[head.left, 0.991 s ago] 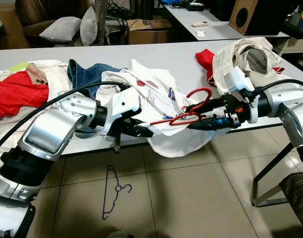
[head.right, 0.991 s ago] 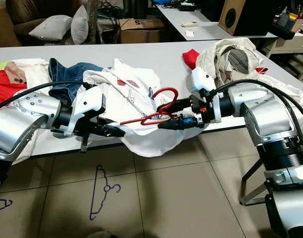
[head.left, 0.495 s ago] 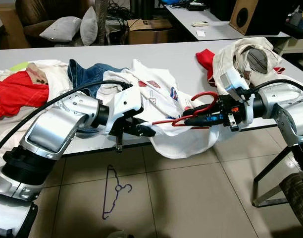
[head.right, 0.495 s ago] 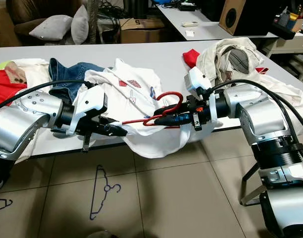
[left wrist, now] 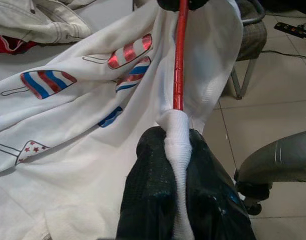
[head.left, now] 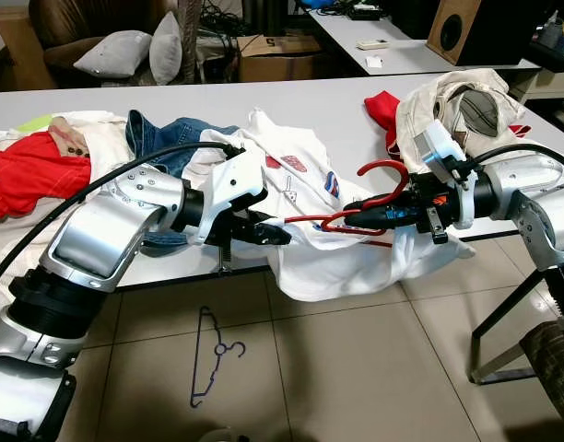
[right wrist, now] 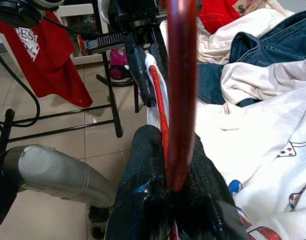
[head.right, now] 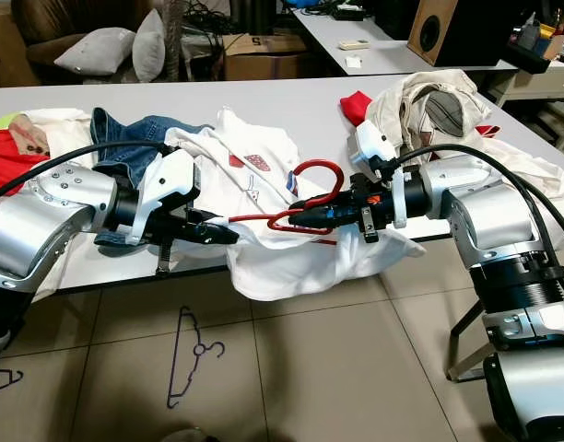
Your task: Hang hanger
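Since the earlier frame, the white T-shirt [head.left: 328,230] was lifted and stretched wider over the table edge [head.left: 171,276]. The red hanger [head.left: 374,198] (at 3 o'clock) was pinched by the right gripper [head.left: 351,219], while the shirt's hem over its arm was clamped by the left gripper [head.left: 277,235].

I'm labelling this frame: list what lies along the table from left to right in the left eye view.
Red garment → blue jeans → left hand → white printed shirt → red hanger → right hand → beige jacket.
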Robot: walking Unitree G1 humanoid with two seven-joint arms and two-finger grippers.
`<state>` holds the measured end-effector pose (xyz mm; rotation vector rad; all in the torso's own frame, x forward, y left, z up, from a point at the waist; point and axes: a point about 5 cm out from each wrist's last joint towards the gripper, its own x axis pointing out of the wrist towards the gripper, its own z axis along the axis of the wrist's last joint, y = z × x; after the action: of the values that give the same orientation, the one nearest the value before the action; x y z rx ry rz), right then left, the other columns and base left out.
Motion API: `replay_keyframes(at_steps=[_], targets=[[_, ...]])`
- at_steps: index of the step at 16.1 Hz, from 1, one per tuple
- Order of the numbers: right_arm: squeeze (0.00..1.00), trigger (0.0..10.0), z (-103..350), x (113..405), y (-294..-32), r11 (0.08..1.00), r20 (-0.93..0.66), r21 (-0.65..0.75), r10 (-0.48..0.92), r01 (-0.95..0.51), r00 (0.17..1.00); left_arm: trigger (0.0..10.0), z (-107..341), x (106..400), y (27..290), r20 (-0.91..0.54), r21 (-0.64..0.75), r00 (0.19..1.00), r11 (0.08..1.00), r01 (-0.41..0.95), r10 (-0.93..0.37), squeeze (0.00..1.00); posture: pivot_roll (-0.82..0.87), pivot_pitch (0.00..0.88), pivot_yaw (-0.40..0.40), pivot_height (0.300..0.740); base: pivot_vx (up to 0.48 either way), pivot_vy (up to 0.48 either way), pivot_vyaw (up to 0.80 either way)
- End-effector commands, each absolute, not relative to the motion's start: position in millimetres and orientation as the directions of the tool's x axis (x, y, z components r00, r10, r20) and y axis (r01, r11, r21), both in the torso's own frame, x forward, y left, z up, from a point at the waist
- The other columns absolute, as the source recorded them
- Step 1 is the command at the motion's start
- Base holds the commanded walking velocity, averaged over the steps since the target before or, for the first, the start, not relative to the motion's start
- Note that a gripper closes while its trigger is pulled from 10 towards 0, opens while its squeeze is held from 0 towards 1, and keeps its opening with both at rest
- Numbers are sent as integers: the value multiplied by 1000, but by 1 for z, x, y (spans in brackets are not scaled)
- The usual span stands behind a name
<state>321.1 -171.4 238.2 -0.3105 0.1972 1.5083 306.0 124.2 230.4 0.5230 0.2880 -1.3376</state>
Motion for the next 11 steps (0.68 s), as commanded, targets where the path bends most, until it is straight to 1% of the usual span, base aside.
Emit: replay_keyframes(at_steps=[1, 2, 3, 4, 5, 6, 7, 9, 11], targets=[[0, 0, 242, 322, -171, 35, -323, -89, 944, -995, 62, 7686, 248, 308, 122, -423, 240, 247, 154, 958, -872, 0, -33, 0, -40, 740, 0, 0, 0], [0, 0, 243, 322, -172, 30, -323, -90, 945, -995, 58, 10000, 250, 310, 121, -391, 208, 244, 173, 963, -887, 384, -33, 0, -46, 740, 0, 0, 0], [0, 0, 244, 322, -172, 28, -322, -90, 945, -996, 56, 10000, 252, 309, 121, -378, 207, 231, 162, 965, -897, 1000, -34, 0, -47, 740, 0, 0, 0], [0, 0, 245, 322, -172, 27, -321, -90, 945, -996, 54, 10000, 256, 308, 120, -354, 204, 223, 158, 966, -908, 1000, -36, 0, -52, 740, 0, 0, 0], [0, 0, 246, 323, -173, 29, -322, -102, 945, -994, 61, 10000, 268, 303, 120, -257, 224, 170, 112, 968, -951, 835, -37, 0, -58, 740, 0, 0, 0], [0, 0, 246, 323, -173, 32, -324, -109, 944, -994, 66, 10000, 270, 302, 121, -242, 223, 154, 99, 970, -958, 835, -37, 0, -58, 740, 0, 0, 0], [0, 0, 247, 324, -175, 42, -324, -113, 943, -993, 77, 10000, 272, 302, 122, -230, 224, 151, 98, 970, -961, 0, -31, 0, -65, 740, 0, 0, 0], [0, 0, 248, 323, -176, 51, -313, -105, 946, -993, 82, 10000, 272, 302, 127, -230, 232, 163, 108, 967, -959, 0, -29, 0, -63, 740, 0, 0, 0], [0, 0, 250, 322, -177, 79, -270, -104, 957, -991, 105, 10000, 277, 305, 131, -194, 245, 209, 159, 956, -959, 0, -25, 0, -64, 740, 0, 0, 0]])
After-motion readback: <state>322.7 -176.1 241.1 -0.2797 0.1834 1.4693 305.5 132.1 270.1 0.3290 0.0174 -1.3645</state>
